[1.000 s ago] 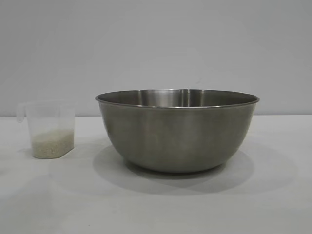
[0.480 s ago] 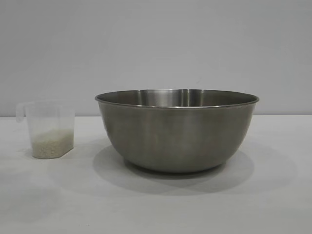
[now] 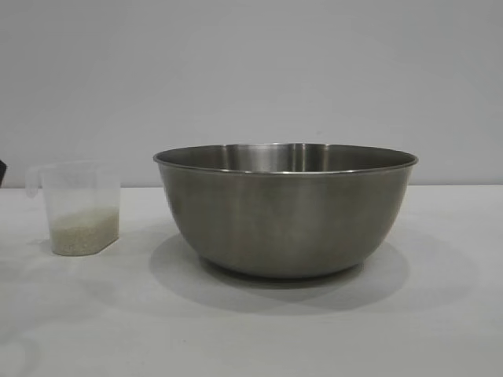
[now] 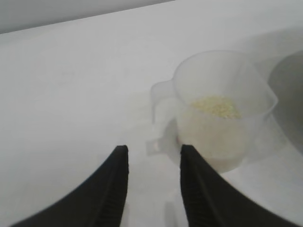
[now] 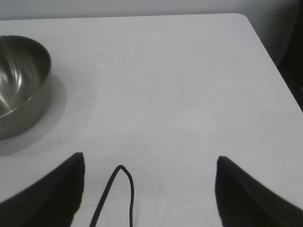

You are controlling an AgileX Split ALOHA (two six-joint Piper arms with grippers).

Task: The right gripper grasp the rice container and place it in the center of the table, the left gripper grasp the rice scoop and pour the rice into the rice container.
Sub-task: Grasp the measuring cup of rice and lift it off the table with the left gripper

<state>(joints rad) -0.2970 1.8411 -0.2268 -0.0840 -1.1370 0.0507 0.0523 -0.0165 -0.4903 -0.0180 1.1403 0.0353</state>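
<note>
The rice container (image 3: 286, 210) already stands mid-table with the right gripper (image 5: 149, 189) released beside it, while the left gripper (image 4: 152, 182), jaws parted and empty, nears the rice scoop (image 4: 220, 111) left of the container, rice (image 3: 82, 234) unpoured.

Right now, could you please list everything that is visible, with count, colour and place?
bowl: one, brushed steel, upright near the middle of the table, nothing seen inside.
cup: one, clear plastic, upright on the table to the bowl's left, apart from it, handle turned away from the bowl.
rice: one small heap, off-white, in the bottom of the cup.
table: one, white, under everything.
cable: one, thin, black, between the right gripper's fingers.
left gripper: one, black, near the cup's handle, fingers apart, holding nothing.
right gripper: one, black, wide open, over bare table, away from the bowl.
</note>
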